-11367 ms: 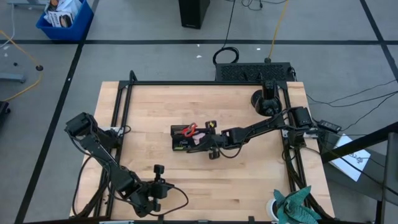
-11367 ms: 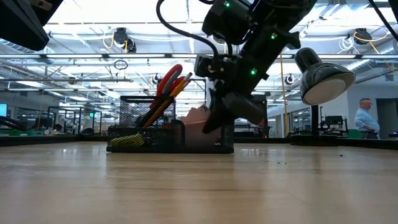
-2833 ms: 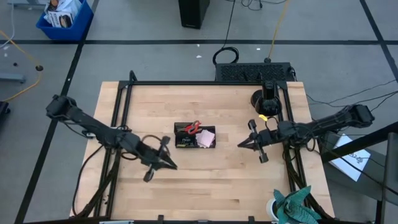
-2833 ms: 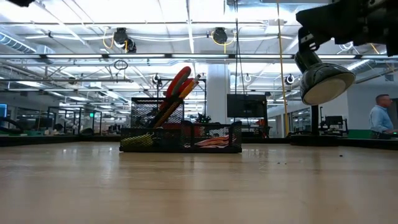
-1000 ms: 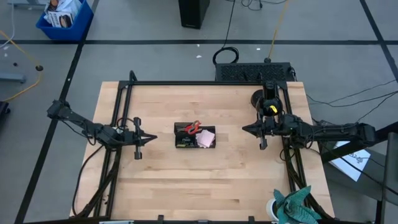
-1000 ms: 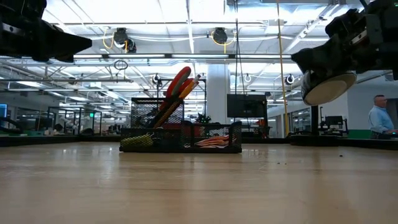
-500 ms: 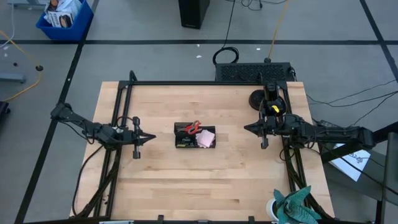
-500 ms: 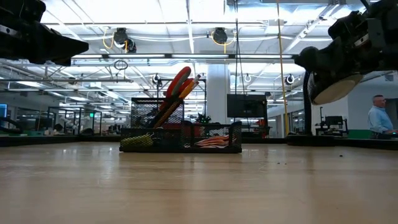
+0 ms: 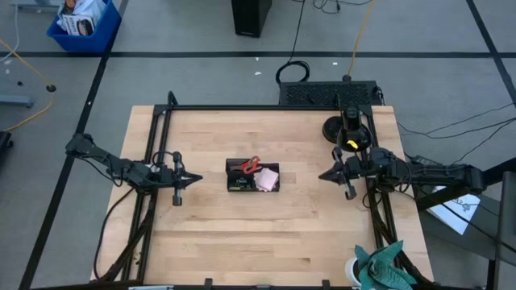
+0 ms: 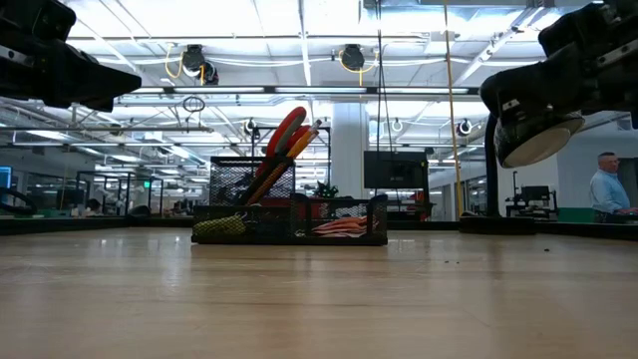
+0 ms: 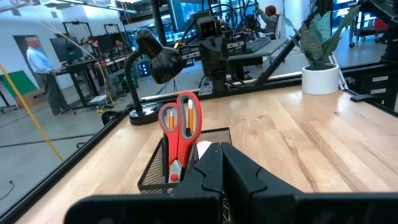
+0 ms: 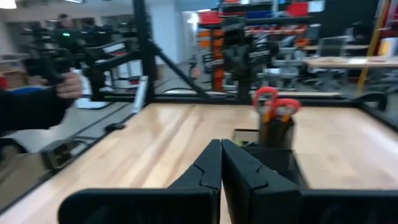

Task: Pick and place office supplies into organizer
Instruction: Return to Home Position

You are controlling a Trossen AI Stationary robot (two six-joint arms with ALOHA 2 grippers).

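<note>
Two grippers of mine hang over a pale wooden table (image 9: 242, 242), each pinched fully closed with nothing between its fingers. The wrist cameras show both pairs meeting at a thin seam.

Reading the top-down picture from its left, a blue bin (image 9: 81, 22) sits on the grey floor in the upper left corner, off the table. My left gripper (image 9: 196, 178) is at centre left, pointing toward the middle. At the centre stands the organizer (image 9: 229, 179), a black mesh tray flat on the wood, well apart from both grippers. The red-handled scissors (image 9: 248, 167) stand toward its upper left, and the pink sticky-note pad (image 9: 266, 180) lies in its right part. My right gripper (image 9: 324, 176) is at centre right, pointing back at the tray. Above it in the picture, near the table's upper right corner, is the round base of a black desk lamp (image 9: 342, 129). A green plant (image 9: 377, 264) in a white pot fills the lower right corner.

In the table-level picture the wood grain fills the lower half and the scissors lean rightward above the mesh. The hall behind has white strip lights and ceiling trusses. A person (image 10: 604, 187) in a light blue shirt stands at the right edge. In my right wrist picture, a person's hand (image 12: 69, 84) on a dark sleeve grips a black handle at the left edge.
</note>
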